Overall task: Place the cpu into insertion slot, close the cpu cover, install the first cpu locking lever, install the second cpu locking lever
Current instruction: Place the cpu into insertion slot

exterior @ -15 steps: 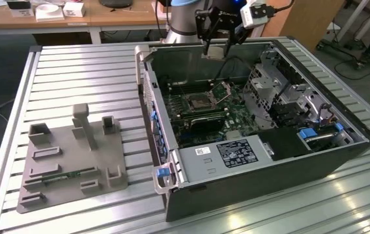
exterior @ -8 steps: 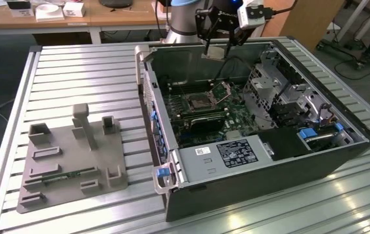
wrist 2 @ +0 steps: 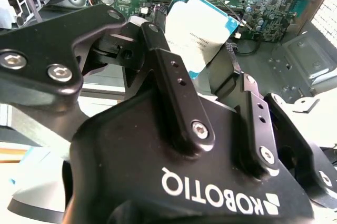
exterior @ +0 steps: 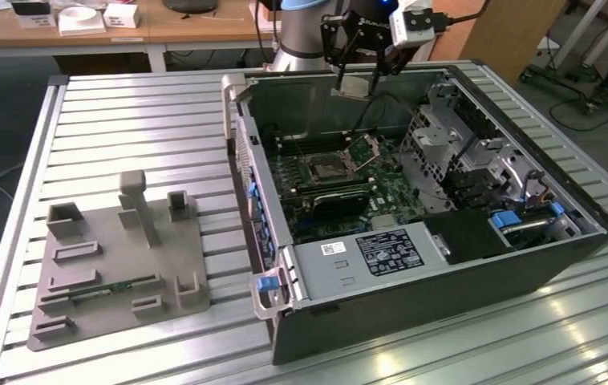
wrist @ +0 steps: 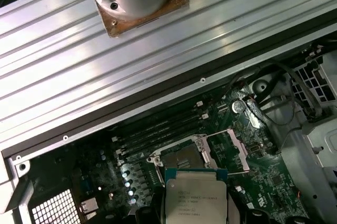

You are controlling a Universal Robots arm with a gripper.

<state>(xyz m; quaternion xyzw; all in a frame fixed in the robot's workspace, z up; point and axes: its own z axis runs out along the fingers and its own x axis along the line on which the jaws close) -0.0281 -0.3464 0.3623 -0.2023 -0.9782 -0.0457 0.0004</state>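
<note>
One cpu (wrist 2: 202, 26) sits clamped in my gripper (wrist 2: 197, 55) above the open case (exterior: 443, 301); beneath, I see the insertion slot (wrist: 181, 156) bare, cpu cover (wrist: 231, 150) swung open.

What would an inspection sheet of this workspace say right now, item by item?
Surface: slatted metal table, carrying an open computer case.
Job's things: the cpu held in the air above the board; the insertion slot looks empty; the cpu cover swung open beside it.
Clutter: grey fixture plate on the table, at the exterior view's left of the case.
Grippers: gripper shut on the cpu.
Cables: dark cables loose inside the case.
Surroundings: wooden desk with white boxes behind the table.
</note>
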